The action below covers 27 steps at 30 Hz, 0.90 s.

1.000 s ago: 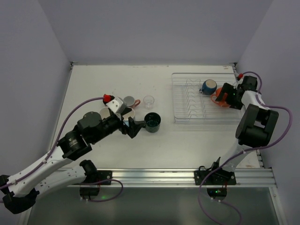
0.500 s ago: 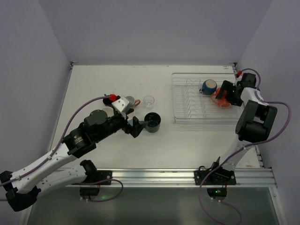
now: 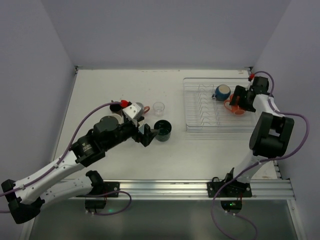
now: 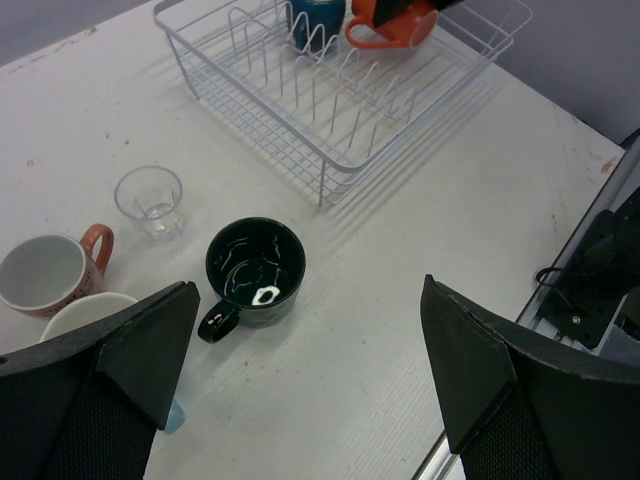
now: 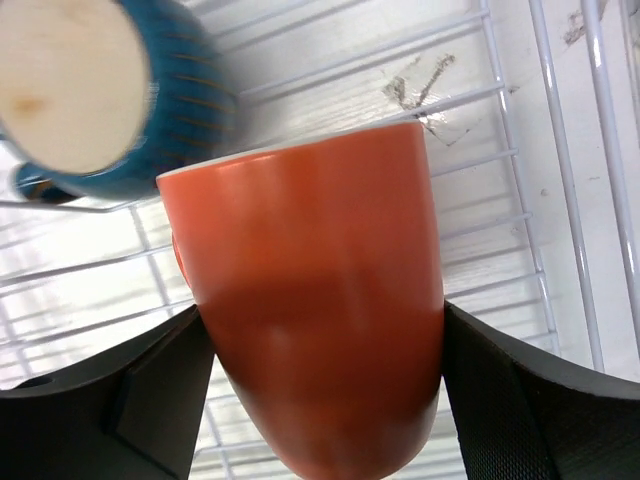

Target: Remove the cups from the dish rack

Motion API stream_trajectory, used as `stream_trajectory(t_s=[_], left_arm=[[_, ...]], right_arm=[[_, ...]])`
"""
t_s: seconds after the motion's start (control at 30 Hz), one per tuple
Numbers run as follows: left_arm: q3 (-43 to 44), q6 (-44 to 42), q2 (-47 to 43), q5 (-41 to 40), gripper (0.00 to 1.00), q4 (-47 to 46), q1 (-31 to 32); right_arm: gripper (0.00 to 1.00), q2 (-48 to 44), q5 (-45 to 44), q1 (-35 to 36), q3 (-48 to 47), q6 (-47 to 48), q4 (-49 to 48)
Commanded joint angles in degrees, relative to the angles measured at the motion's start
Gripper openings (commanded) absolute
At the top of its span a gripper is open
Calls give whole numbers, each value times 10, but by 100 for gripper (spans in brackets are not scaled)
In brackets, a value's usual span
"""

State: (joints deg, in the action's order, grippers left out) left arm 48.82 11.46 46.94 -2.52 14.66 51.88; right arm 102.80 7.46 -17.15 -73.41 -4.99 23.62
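R tool (image 3: 238, 102) clamped on orange cup (image 5: 315, 290) within dish rack (image 4: 300, 125), far-right corner of bench (image 3: 125, 85), dark blue cup (image 5: 170, 120) touching it, L tool (image 4: 310, 350) wide open, empty, above dark teal cup (image 4: 255, 272), midway btwn side edges.

Overhead top view, closer wrist views, dish rack (image 3: 197, 120) shared

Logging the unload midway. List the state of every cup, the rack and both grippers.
orange cup: clamped in the right gripper, over the dish rack
dark blue cup: tipped over in the rack
dark teal cup: upright on the table, empty
glass tumbler: upright, empty
pink-handled cup: upright, empty
left gripper: open, holding nothing
right gripper: shut on the orange cup
dish rack: two cups in it
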Motion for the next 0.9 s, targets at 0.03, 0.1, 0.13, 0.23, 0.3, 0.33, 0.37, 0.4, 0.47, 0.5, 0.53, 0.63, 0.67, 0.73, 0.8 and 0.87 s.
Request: stream_trajectory(t_s=[0.03, 0.1, 0.13, 0.23, 0.3, 0.33, 0.37, 0.4, 0.47, 0.5, 0.53, 0.63, 0.67, 0.73, 0.8, 0.87], left_arm=[[7, 12, 6, 18, 100, -25, -1], [16, 16, 12, 23, 100, -25, -1], [20, 19, 14, 23, 100, -25, -1], [34, 29, 22, 43, 100, -32, -1], [44, 39, 31, 54, 100, -41, -1], [48, 44, 35, 66, 100, -52, -1], [53, 51, 40, 73, 100, -58, -1], [59, 55, 53, 81, 100, -64, -1], [82, 64, 70, 96, 100, -89, -1], [92, 65, 91, 99, 100, -94, -1], [115, 66, 103, 110, 100, -98, -1], [139, 59, 133, 121, 100, -114, -1], [155, 59, 140, 122, 100, -116, -2], [172, 58, 163, 128, 100, -120, -2], [209, 66, 195, 134, 100, -111, -3], [233, 73, 217, 154, 100, -95, -4]], right_arm=[[24, -113, -24, 12, -9, -28, -23], [21, -138, -18, 13, -2, -45, -23], [20, -165, -17, 13, 2, -49, -25], [20, -210, -9, 13, 18, -66, -36], [20, -226, 6, 12, 20, -80, -26], [20, -246, 18, 12, 23, -87, -23], [20, -258, 60, 12, 41, -105, -33], [20, -273, 90, 13, 55, -114, -44], [20, -318, 156, 15, 109, -155, -93], [20, -335, 224, 18, 130, -164, -112], [20, -353, 249, 27, 149, -178, -157], [20, -410, 337, 73, 229, -208, -208], [20, -424, 351, 90, 268, -225, -244], [20, -458, 391, 131, 305, -245, -290], [20, -481, 417, 151, 357, -287, -363], [20, -491, 438, 184, 381, -298, -392]])
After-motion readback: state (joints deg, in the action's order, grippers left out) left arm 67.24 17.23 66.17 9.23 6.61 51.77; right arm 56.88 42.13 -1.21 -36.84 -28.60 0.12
